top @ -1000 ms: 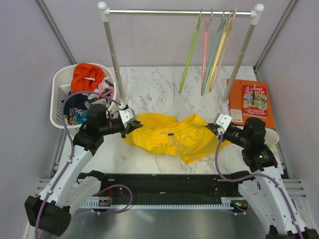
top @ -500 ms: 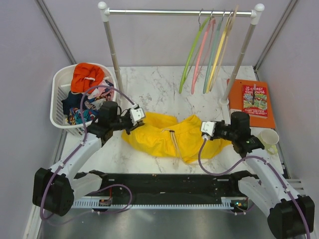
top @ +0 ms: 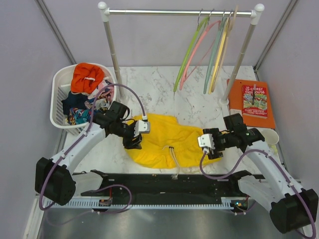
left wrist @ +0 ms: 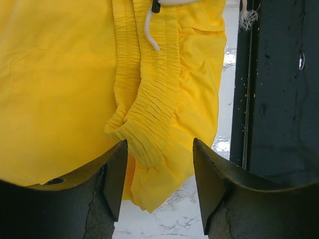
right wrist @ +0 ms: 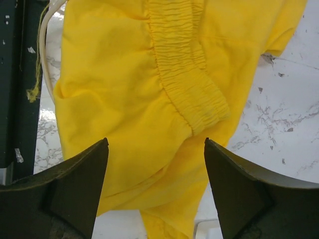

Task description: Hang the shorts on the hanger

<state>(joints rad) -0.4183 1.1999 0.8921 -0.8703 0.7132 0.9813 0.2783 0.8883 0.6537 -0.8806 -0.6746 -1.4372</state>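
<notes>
Task barely begun, judging from the layout: nothing is on the hanger yet. Nearest the arms' bases, a black strip (top: 164,181) runs along the front edge of the white marble-patterned table (top: 159,89). Just beyond it the shorts (top: 164,134) lie flat in a loose, rumpled heap of soft bright yellow cloth, with a ribbed elastic waistband folded over on itself and a thin white drawstring (top: 174,160) trailing toward the strip. The left gripper (top: 139,133) hovers over the heap's left edge, its dark fingers spread apart above the folded waistband end and pinching nothing. The right gripper (top: 204,142) hovers over the right edge, fingers spread wide, also holding nothing. Farther back on the left, a white slatted plastic basket (top: 57,99) holds an orange-red garment and patterned clothes; on the right lie an orange book (top: 254,99) and a pale cup (top: 271,135). At the far end, a metal rail (top: 179,12) on two white posts carries several thin plastic hangers. The hanger (top: 187,50), light green and slender with a metal hook, hangs leftmost, well apart from the shorts. Lifting, fetching and draping remain.
</notes>
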